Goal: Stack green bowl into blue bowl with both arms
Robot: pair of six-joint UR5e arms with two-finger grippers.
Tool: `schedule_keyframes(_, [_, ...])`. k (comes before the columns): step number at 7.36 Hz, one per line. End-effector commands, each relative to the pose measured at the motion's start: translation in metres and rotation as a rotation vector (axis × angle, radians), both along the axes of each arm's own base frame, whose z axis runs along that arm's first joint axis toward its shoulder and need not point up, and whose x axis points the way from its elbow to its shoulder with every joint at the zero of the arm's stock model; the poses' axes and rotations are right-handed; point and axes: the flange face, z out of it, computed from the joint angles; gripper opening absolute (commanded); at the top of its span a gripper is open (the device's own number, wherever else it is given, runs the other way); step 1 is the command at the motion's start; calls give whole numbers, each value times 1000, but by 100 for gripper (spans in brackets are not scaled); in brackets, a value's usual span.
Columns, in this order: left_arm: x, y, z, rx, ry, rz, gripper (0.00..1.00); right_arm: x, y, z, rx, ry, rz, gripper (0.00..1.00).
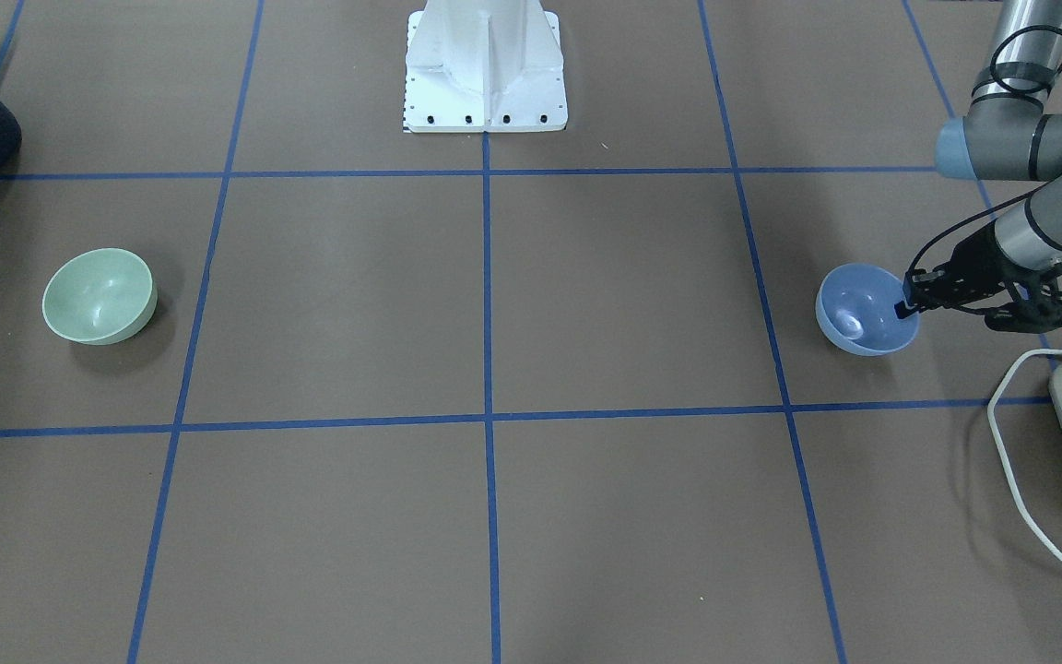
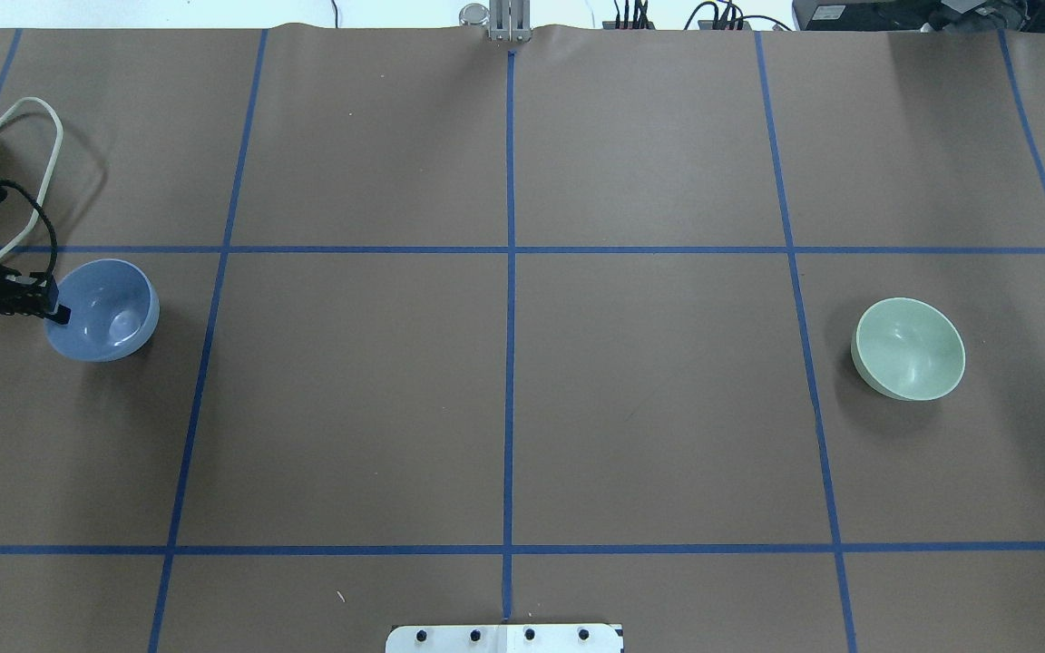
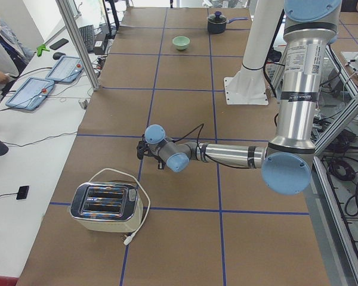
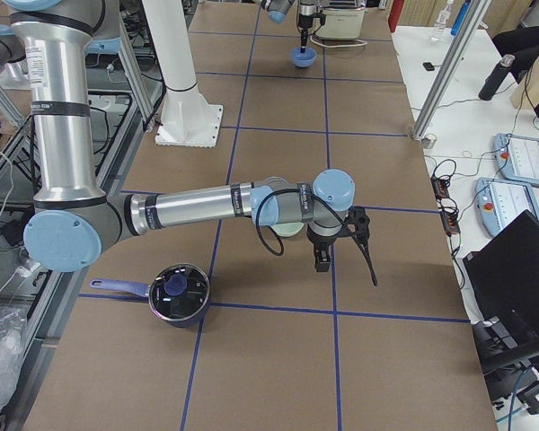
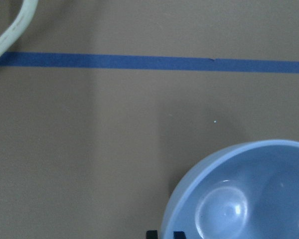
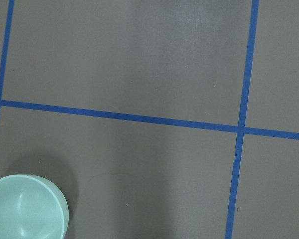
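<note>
Our left gripper [image 1: 907, 306] has its fingers drawn close together over the rim of the blue bowl [image 1: 854, 323]. In the left wrist view one dark fingertip [image 5: 178, 234] sits just inside the rim and the other just outside it, so the rim wall is pinched between them. The rest of the bowl, mouth up, spreads away from the fingertips toward the middle of the table [image 1: 586, 304]. We cannot tell whether its base touches the table. A toaster [image 3: 104, 205] with a white cord [image 1: 1010, 443] stands near this gripper, on the side away from the bowl.

The green bowl [image 1: 98, 295] rests mouth up on the table, well apart from the left fingers, at the opposite end. Our right gripper [image 4: 341, 256] shows only in the right side view, where it points down over the table. We cannot tell whether its fingers are spread or closed. There the green bowl is just beside it, partly hidden by the wrist. A dark lidded pot [image 4: 175, 294] stands near that arm.
</note>
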Motion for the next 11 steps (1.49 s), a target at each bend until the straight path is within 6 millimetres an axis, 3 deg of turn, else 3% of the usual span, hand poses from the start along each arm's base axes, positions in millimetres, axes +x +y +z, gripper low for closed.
schedule_keyframes(1, [5,-8,-49,-57,49,-72,1,-2,0,2,-3,0,-4,100])
schedule_keyframes(3, [27,-30,-115,-152,123,-151,1,-2,0,2,-3,2,-3,100])
schedule_keyframes(6, [106,-33,-209,-272,184,-152,1,-2,0,2,-4,2,-3,100])
schedule_keyframes(7, [136,-22,-253,-323,155,-133,1,-2,0,3,-6,2,-3,100])
schedule_keyframes(8, [151,-14,-276,-297,111,-175,1,-2,0,3,-7,2,-3,100])
schedule_keyframes(9, [188,1,-294,-279,69,-173,1,-2,0,7,-16,3,-2,100])
schedule_keyframes(11, [238,27,-324,-299,52,-196,1,-4,0,9,-20,3,-8,100])
